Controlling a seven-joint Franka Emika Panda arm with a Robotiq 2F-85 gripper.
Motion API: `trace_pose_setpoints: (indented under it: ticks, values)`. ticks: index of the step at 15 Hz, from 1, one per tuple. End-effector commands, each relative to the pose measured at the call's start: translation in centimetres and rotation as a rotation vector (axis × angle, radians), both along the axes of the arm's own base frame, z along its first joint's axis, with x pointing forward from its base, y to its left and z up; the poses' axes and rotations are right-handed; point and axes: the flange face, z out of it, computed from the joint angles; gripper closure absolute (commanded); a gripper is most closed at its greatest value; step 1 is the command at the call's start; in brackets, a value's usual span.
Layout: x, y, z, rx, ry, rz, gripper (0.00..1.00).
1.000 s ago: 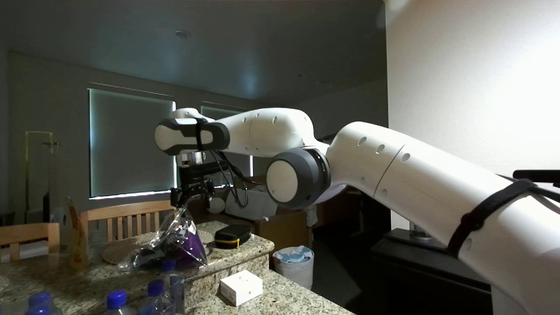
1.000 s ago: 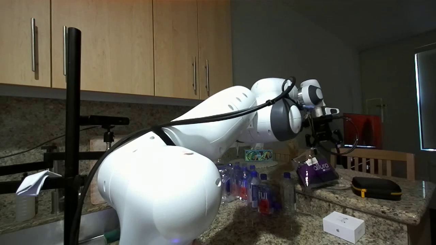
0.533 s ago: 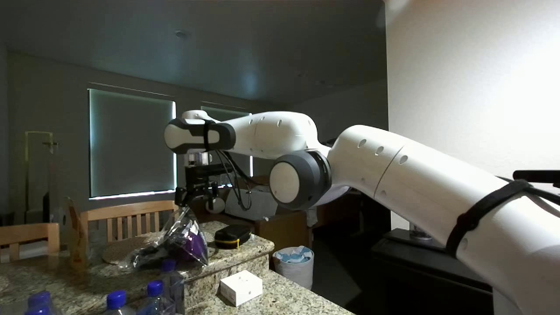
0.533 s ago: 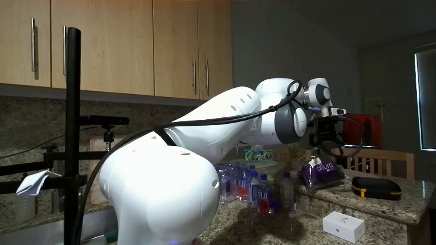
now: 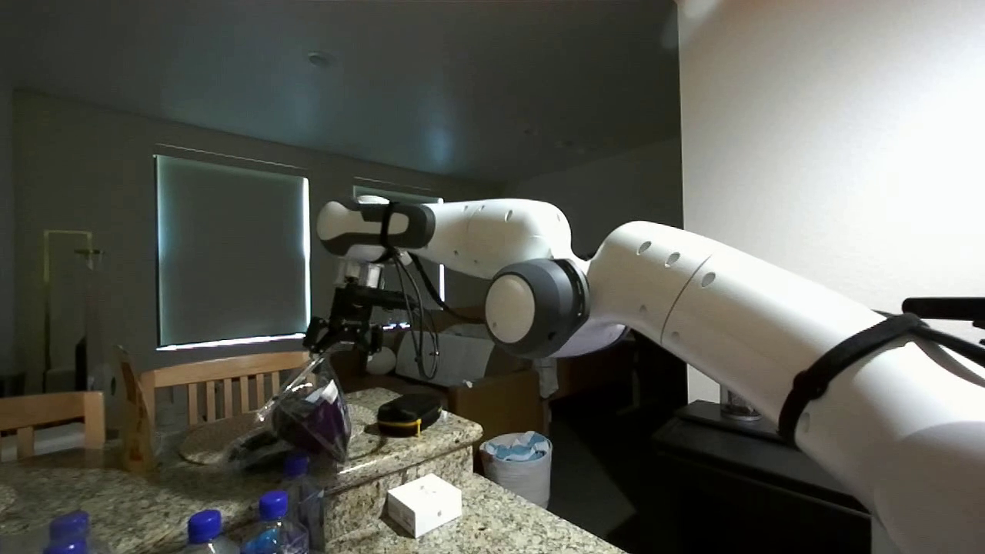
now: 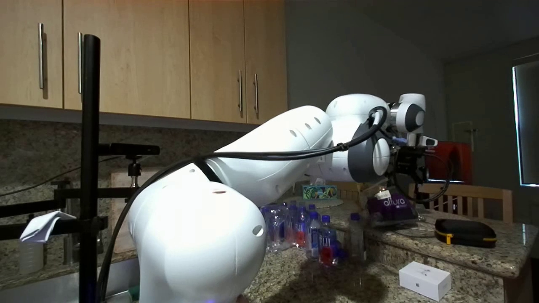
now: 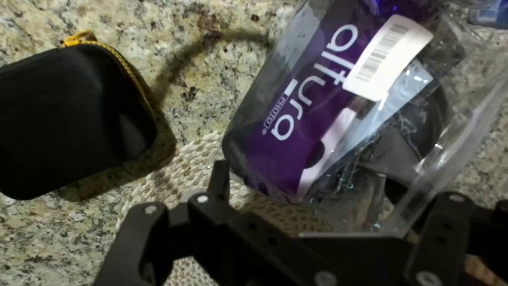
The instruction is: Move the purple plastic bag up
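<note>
The purple plastic bag [image 5: 312, 419], glossy purple with clear film around it, stands tilted low over the raised counter [image 6: 511, 252]. White lettering and a barcode label show on the bag [image 7: 274, 159] in the wrist view. Above it is my gripper [image 5: 345, 344], its jaws wide apart. The clear film runs up to one finger and overlaps it; whether it is caught there I cannot tell. In the wrist view the purple part lies beyond my gripper [image 7: 317, 190], not between the fingertips. I cannot tell whether the bag's underside touches the counter.
A black case with yellow zip [image 5: 408, 415] lies beside the bag on the raised counter. Below the ledge are a white box [image 6: 424, 280] and several bottles with blue caps [image 6: 327, 246]. A woven mat [image 7: 174, 182] lies under the gripper; a tissue box [image 6: 319, 192] stands farther back.
My gripper has turned almost in place, its jaws staying wide. The bag first shifted slightly right, then swung back left, its film still reaching up to one finger.
</note>
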Motion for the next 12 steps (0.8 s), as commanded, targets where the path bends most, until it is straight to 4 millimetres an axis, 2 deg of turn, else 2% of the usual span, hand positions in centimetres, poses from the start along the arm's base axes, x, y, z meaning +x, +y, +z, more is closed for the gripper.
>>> trace_pose_setpoints:
  ticks: [1,4,9,12]
  values:
    - [0.0,-1.8,2.8,0.107,-0.059,-0.023,0.0]
    - [0.2,-1.0,1.8,0.081,-0.05,-0.018,0.0]
    - [0.3,3.3,-1.8,-0.024,0.003,0.023,0.0]
    - [0.1,5.4,-2.7,-0.061,0.021,0.061,0.0]
